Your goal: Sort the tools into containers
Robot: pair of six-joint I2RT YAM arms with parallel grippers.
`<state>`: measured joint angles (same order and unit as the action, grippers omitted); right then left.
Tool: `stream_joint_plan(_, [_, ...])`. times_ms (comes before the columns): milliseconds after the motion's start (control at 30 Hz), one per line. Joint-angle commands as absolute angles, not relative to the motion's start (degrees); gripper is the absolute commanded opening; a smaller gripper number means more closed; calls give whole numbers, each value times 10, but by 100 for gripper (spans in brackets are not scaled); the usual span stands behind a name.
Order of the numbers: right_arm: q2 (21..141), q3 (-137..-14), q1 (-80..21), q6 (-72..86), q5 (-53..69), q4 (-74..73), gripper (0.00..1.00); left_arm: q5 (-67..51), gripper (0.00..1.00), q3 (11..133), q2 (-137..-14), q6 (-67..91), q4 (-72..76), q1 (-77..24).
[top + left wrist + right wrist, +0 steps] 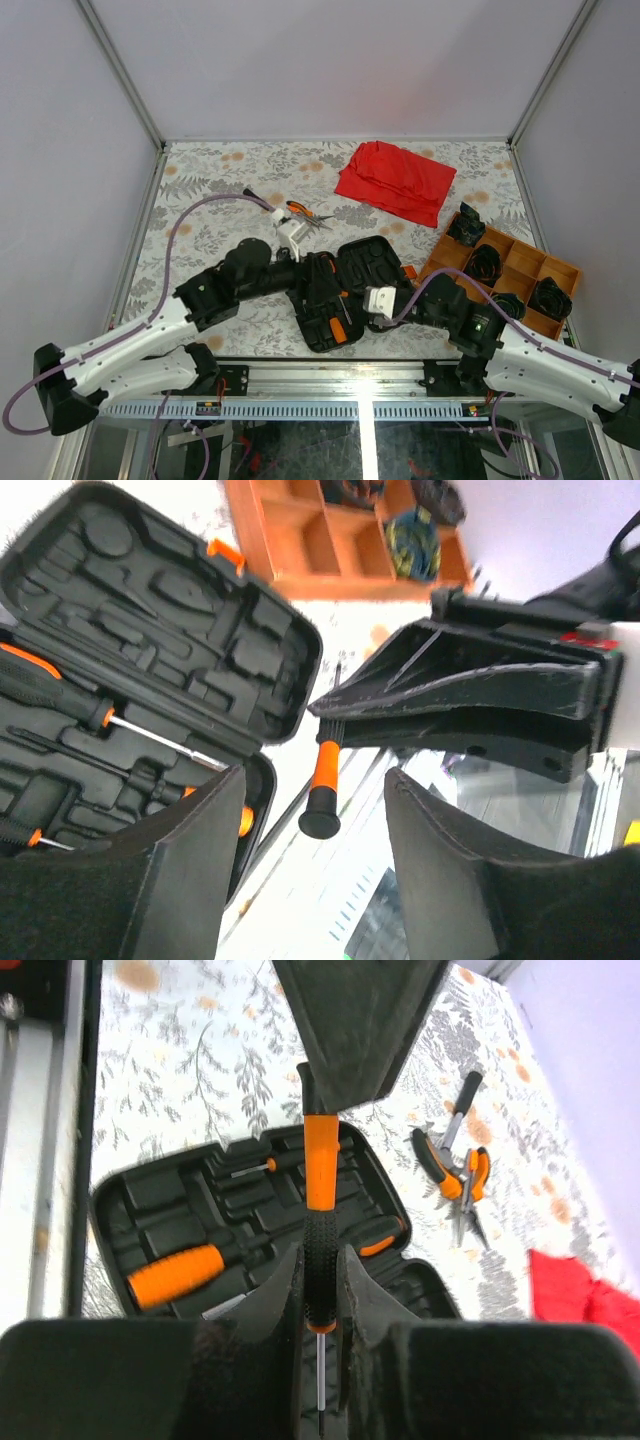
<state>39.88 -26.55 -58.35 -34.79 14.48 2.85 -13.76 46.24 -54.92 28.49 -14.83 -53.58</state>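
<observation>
While the right hand (320, 1282) clamps a slim black-and-orange screwdriver (320, 1165), left hand (315, 780) spread apart — open black case (160, 1205) below

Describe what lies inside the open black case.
The case holds an orange-handled driver and a slim screwdriver in moulded slots; another slot holds a black-and-orange screwdriver. The right fingers and their held screwdriver cover its middle.

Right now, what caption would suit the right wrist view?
Right gripper clamps a slim screwdriver above the open tool case, pliers lying on the patterned table beyond.
</observation>
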Motion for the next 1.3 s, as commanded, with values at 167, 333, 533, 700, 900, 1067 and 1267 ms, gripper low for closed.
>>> stream_joint_plan(167, [422, -244, -583, 92, 27, 250, 0, 15, 61, 378, -467, 421, -1, -538])
stream_joint_plan(333, [451, -248, -583, 169, 50, 306, 0, 34, 60, 377, -475, 437, -8, -538])
stream_joint_plan(533, [472, -258, -583, 181, 78, 302, 0, 41, 51, 376, -480, 452, 13, -538])
stream_joint_plan(700, [474, -256, -583, 193, 81, 303, 1, 36, 39, 369, -484, 462, 46, -538])
stream_joint_plan(900, [472, -254, -583, 213, 76, 316, 9, 11, 11, 373, -510, 465, 58, -538])
stream_joint_plan(1067, [462, -260, -583, 205, 62, 288, 37, 13, 0, 370, -505, 468, 60, -538])
stream_joint_plan(1267, [437, -267, -582, 188, 22, 229, 56, 20, 0, 368, -494, 463, 44, -538])
